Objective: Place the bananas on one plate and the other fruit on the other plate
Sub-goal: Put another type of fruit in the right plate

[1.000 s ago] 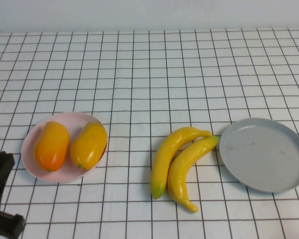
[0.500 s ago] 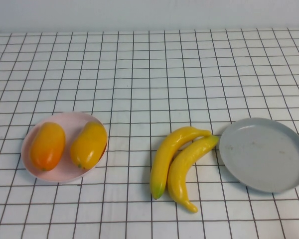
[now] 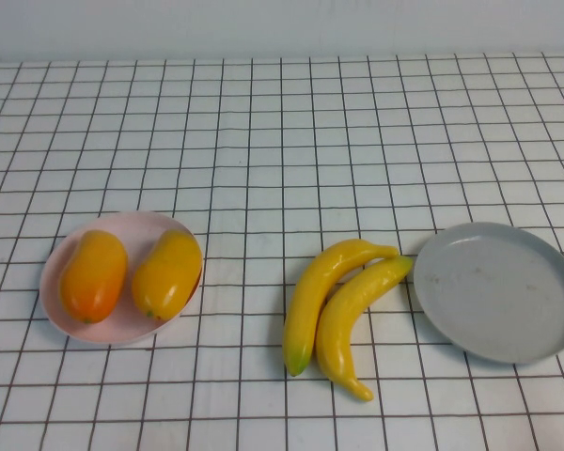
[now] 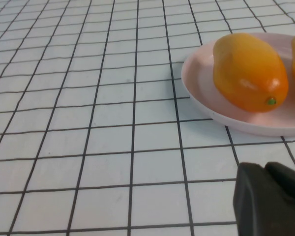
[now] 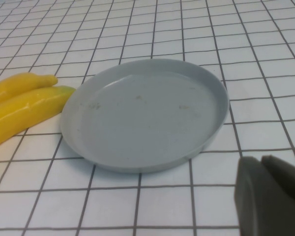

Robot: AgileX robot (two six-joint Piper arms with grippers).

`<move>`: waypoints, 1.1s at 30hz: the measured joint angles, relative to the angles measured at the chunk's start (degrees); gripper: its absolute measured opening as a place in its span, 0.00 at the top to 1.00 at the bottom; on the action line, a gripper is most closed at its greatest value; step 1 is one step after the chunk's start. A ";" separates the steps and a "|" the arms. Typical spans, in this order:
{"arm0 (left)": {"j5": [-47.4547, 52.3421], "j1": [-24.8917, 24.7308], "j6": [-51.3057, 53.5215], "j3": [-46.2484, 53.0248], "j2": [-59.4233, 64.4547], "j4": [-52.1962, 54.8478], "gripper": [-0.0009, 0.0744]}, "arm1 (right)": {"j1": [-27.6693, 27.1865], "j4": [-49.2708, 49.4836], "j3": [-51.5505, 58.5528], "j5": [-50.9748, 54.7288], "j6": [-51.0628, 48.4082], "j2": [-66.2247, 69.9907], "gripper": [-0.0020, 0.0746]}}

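Note:
Two yellow bananas (image 3: 334, 305) lie side by side on the table, their tips next to the empty grey plate (image 3: 498, 291). They also show in the right wrist view (image 5: 24, 105), beside the grey plate (image 5: 142, 115). Two orange-yellow oval fruits (image 3: 94, 275) (image 3: 167, 272) lie in the pink plate (image 3: 122, 225). The left wrist view shows one fruit (image 4: 248, 71) and part of the other in the pink plate (image 4: 201, 86). My left gripper (image 4: 265, 167) is shut and empty, short of the pink plate. My right gripper (image 5: 261, 160) is shut and empty, short of the grey plate. Neither gripper shows in the high view.
A white cloth with a black grid (image 3: 282, 141) covers the table. A pale wall runs along the far edge.
My left arm has pulled back out of the high view at the lower left. The more orange fruit has shifted slightly in the pink plate. The bananas and grey plate have not moved.

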 joint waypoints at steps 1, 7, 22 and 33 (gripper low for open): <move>0.28 0.00 0.00 0.00 0.00 0.00 0.99 | 0.00 0.00 0.00 0.00 0.00 0.00 0.99; 0.49 0.00 -0.14 0.00 -0.13 0.14 0.99 | 0.00 0.00 0.00 0.00 0.00 0.00 0.99; 0.49 0.00 0.19 0.00 -0.13 0.41 0.99 | 0.00 0.00 0.00 0.00 0.00 0.00 0.99; 0.63 0.00 0.29 0.00 -0.13 -0.74 0.99 | 0.00 0.00 0.00 0.00 0.00 -0.08 0.99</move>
